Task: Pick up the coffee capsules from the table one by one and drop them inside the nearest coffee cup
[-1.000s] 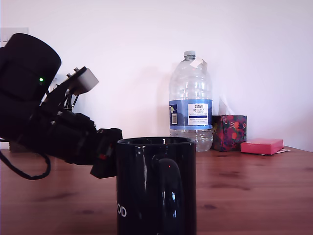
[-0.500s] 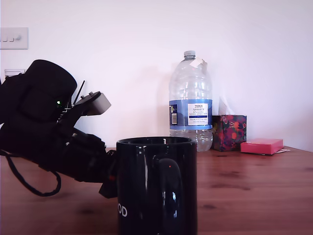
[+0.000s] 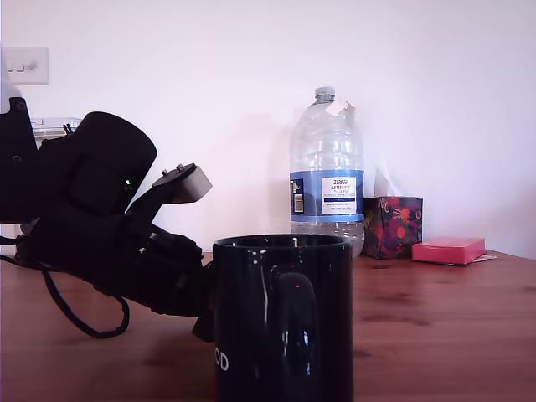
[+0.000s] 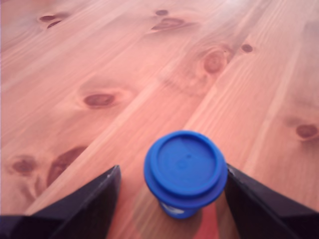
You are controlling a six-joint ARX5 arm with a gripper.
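One coffee capsule [image 4: 185, 167] with a round blue top (its lower body is mostly hidden under that top) stands on the reddish wooden desk [image 4: 124, 74], right between the two dark fingers [image 4: 89, 209] of the claw [image 4: 172, 168]. The claw is spread wide and grips nothing: one finger sits just beside the capsule's rim, perhaps touching it, and the other stands clear of it with bare wood showing in the gap. In the exterior view the black arm [image 3: 109, 234] slopes down from that view's left toward the desk, and its tip disappears behind the black coffee cup [image 3: 283, 318], so the capsule itself cannot be seen there. The cup stands upright at the near edge of the desk, handle facing the camera, with white letters low on its side. Far back on the desk, to the exterior view's right of the arm, are a large clear water bottle [image 3: 327, 172], a flowered tissue box [image 3: 392, 226] and a flat pink box [image 3: 448, 249].
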